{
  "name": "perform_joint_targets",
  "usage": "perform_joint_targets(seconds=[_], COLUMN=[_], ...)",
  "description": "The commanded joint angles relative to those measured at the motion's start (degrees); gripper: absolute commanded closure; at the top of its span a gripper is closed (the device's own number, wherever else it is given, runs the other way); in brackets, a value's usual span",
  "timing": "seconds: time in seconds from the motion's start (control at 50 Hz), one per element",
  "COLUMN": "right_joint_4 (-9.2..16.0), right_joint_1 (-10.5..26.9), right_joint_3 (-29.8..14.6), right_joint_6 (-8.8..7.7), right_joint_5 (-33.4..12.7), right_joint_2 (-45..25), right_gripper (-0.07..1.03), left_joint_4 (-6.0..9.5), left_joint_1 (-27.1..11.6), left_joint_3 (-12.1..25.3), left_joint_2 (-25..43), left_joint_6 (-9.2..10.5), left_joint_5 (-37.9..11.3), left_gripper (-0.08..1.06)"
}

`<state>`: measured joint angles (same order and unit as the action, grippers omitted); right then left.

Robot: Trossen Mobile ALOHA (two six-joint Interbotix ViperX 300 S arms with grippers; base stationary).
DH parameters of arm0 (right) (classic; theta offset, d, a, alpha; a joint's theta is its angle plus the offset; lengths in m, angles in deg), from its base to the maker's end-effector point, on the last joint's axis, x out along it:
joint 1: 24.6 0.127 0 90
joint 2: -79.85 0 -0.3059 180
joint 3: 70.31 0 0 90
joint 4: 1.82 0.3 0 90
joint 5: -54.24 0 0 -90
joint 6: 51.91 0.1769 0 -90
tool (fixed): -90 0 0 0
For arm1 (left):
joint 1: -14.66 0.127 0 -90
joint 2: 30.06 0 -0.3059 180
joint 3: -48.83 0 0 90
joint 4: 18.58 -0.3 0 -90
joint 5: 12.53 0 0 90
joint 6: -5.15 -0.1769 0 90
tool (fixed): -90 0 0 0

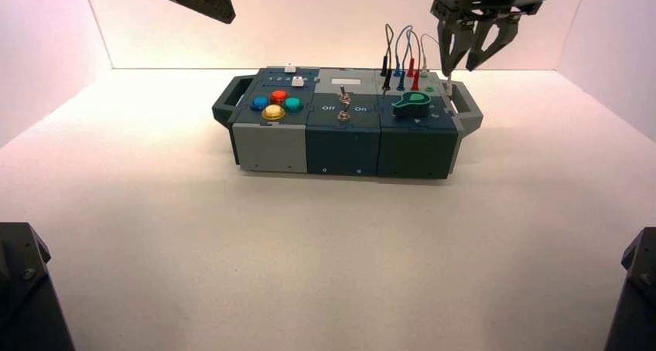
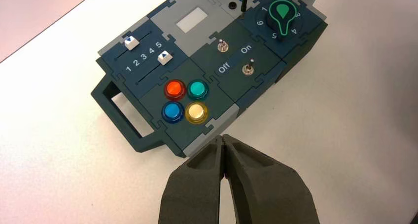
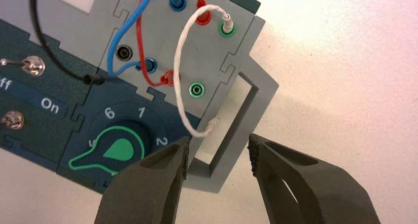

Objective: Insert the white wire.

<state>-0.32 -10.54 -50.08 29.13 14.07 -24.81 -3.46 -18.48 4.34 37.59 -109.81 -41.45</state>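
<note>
While white wire (image 3: 183,81) dangles, right hand (image 3: 218,155) gapes.

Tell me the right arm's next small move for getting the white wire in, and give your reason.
Probably lower the right gripper and shut its jaws on the loose plug end of the white wire. Its other end already sits in a green socket, while the loose end hangs off the box edge by the grey handle, just ahead of the open jaws. A second green socket stands empty nearby.
</note>
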Motion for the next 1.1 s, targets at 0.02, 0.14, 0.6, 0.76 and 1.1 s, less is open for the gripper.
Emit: perform_joint_targets(seconds=[0.02, 0.14, 0.6, 0.76, 1.1], right_joint_4=[-0.3, -0.4, -1.4, -1.6, -1.6], right_joint_1=[0.3, 0.3, 0.3, 0.3, 0.3], right_joint_3=[-2.0, -2.7, -3.1, -3.3, -3.6], right_joint_6=[-0.35, -0.35, -0.09, -0.09, 0.26], right_joint_5=[0.3, -0.1, -0.2, -0.1, 1.1], right_joint_2=[-0.1, -1.5, -3.2, -3.7, -4.7], right_gripper=[0.33, 0.33, 0.45, 0.54, 0.57], left_joint_4=[-0.18, -0.26, -0.26, -0.26, -0.35], left_joint_1=[-0.2, -0.2, -0.3, -0.3, -0.2], left_joint_3=[0.5, 0.5, 0.5, 0.4, 0.4], left_joint_2=[-0.4, -0.4, -0.4, -0.4, -0.7], left_joint_6=[-0.26, -0.26, -0.26, -0.26, -0.26], left_joint_5=[0.5, 0.6, 0.8, 0.8, 0.8], left_gripper=[1.01, 1.01, 1.01, 1.01, 1.01])
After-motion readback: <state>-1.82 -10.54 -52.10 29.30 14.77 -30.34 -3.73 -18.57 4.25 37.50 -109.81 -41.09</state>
